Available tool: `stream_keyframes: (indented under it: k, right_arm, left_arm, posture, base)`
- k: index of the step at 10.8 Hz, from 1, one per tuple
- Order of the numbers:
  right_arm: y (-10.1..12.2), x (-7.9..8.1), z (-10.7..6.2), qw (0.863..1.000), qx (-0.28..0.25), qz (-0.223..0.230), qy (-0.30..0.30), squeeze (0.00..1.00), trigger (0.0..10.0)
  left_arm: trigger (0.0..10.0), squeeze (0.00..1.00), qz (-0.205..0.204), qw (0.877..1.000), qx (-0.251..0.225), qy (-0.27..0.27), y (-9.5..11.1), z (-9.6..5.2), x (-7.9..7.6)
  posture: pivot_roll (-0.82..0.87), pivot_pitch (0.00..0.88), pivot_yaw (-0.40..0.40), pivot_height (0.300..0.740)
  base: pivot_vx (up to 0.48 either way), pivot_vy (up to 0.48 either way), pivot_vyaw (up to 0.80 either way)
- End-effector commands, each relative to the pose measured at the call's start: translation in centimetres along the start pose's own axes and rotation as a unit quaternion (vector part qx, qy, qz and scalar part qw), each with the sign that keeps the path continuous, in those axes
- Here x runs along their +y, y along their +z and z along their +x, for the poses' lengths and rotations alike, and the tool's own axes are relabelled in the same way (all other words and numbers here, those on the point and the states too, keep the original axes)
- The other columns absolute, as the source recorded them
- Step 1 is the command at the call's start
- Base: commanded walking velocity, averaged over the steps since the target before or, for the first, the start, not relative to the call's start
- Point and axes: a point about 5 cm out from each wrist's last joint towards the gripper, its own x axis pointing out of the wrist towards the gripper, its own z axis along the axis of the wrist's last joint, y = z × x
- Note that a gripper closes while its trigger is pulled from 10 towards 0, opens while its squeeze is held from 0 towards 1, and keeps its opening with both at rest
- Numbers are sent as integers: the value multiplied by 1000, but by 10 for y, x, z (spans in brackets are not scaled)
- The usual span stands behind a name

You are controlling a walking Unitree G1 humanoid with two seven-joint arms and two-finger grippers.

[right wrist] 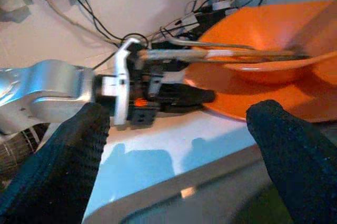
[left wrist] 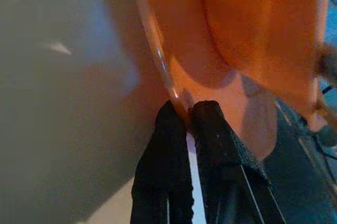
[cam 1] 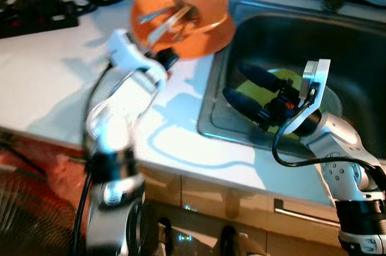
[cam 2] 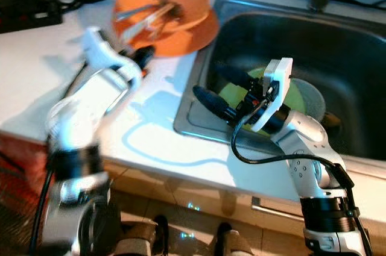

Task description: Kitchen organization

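Left gripper [left wrist: 184, 116] clenches the orange plate [cam 1: 193, 12] rim to carry it; right gripper [cam 1: 253, 90], released, waits over the sink [cam 1: 362, 45].

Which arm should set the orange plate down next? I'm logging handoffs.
Probably the left: the left gripper is already shut on the rim of the orange plate, held above the counter. The right gripper is open and empty over the sink.

left tool [left wrist: 187, 121] | fingers pinching orange plate [left wrist: 237, 29] rim | white counter [left wrist: 63, 76]
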Motion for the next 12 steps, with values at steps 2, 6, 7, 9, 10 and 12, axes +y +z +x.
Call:
stream_keyframes:
  k: [2,6,7,9,10,12]
  right_arm:
    - [2,-1,0,1000,3,-7,10,0,10000]
    - [2,-2,2,1000,6,-4,19,0,10000]
    - [3,-3,2,1000,7,-5,21,0,10000]
    - [4,-4,2,1000,8,-6,24,0,10000]
    - [4,-3,2,1000,8,-6,25,0,10000]
    - [3,-3,3,1000,8,-3,28,0,10000]
  left_arm:
    - [10000,0,-35,991,73,107,-48,-14,33]
    - [10000,0,-60,983,63,161,-52,-38,57]
    - [10000,0,-68,982,62,167,-53,-41,57]
    - [10000,0,-69,980,69,174,-57,-50,60]
    - [10000,0,-56,979,86,175,-61,-59,65]
    - [10000,0,-33,979,106,173,-64,-70,74]
  posture:
    - [129,268,-22,740]
    - [142,272,-35,740]
    - [142,271,-37,740]
    - [145,273,-41,740]
    - [145,273,-41,740]
    - [161,277,-48,740]
  base:
    - [0,0,0]
    - [0,0,0]
    - [0,0,0]
    - [0,0,0]
    - [0,0,0]
    - [0,0,0]
